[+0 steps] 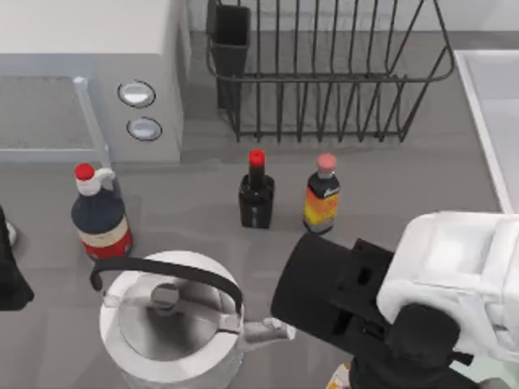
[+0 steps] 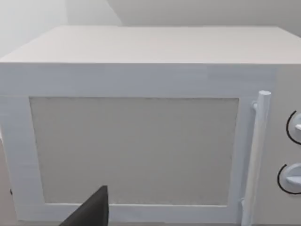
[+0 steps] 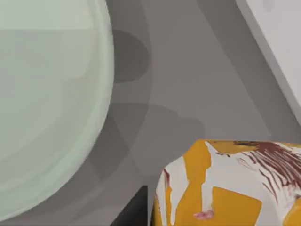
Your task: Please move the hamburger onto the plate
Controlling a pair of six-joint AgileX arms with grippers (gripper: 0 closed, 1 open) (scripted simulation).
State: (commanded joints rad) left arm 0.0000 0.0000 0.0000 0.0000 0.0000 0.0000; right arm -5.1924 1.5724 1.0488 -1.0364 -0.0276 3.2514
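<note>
The right arm reaches low over the table's front right, beside the kettle. In the right wrist view the pale mint plate lies near the hamburger, apart from it on the grey table. Whether that claw grips it, I cannot tell; the left arm sits parked facing the microwave.

No text on any bottle label can be read.
</note>
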